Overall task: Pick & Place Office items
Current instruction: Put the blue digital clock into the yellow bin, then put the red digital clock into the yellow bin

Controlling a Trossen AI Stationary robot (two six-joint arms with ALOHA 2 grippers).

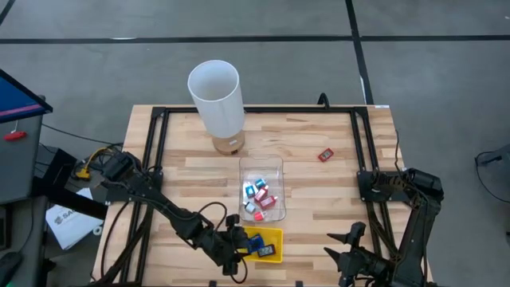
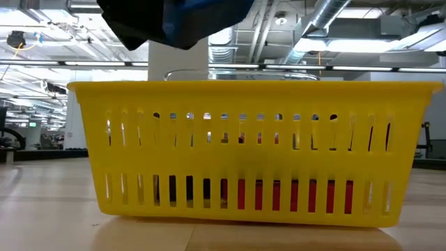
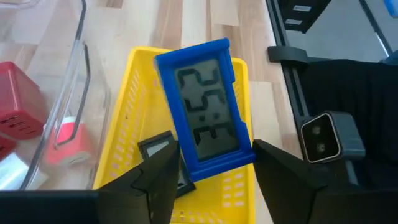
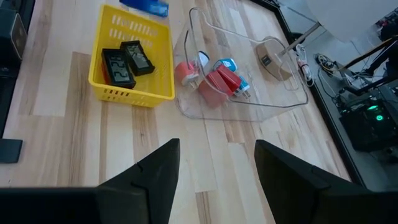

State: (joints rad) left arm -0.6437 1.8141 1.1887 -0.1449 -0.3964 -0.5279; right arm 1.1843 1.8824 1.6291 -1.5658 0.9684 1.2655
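- Left pincer (image 3: 208, 180) hangs over the yellow tray (image 1: 275, 236) at the worktop's near edge, clenched on a blue digital clock (image 3: 205, 115). In the left wrist view the clock stands upright between the fingers, display facing the camera, directly above the tray.
- Two black clocks (image 4: 126, 61) already lie in the tray, side by side, as the right wrist view shows.
- Remaining office items: a cluster of red, blue and white pieces (image 1: 260, 198) in the clear bin (image 1: 261, 165) just behind the tray; one red piece (image 1: 325, 155) lies alone on the bare worktop (image 1: 335, 191), well apart towards the right.
- Right pincer (image 4: 216, 180) waits at the near right corner, fingers spread with nothing between them.
- Risk, our judgement: the grip appears to sit low on the clock, so the clock could tip or slide as the fingers part and land on edge, on the black clocks, or against the tray wall.
- Risk: released too high or off centre, it may bounce over the low slotted wall onto the worktop.
- Risk: the bin wall stands just beside the tray; a sideways swing of the left arm could nudge it.
- Surroundings: tall white cylinder (image 1: 216, 97) at the back, clear of the path. A black frame (image 1: 155, 151) borders the worktop.
- Low view shows the tray's front wall, red and black items through its slots, with dark gripper parts and the blue clock above.
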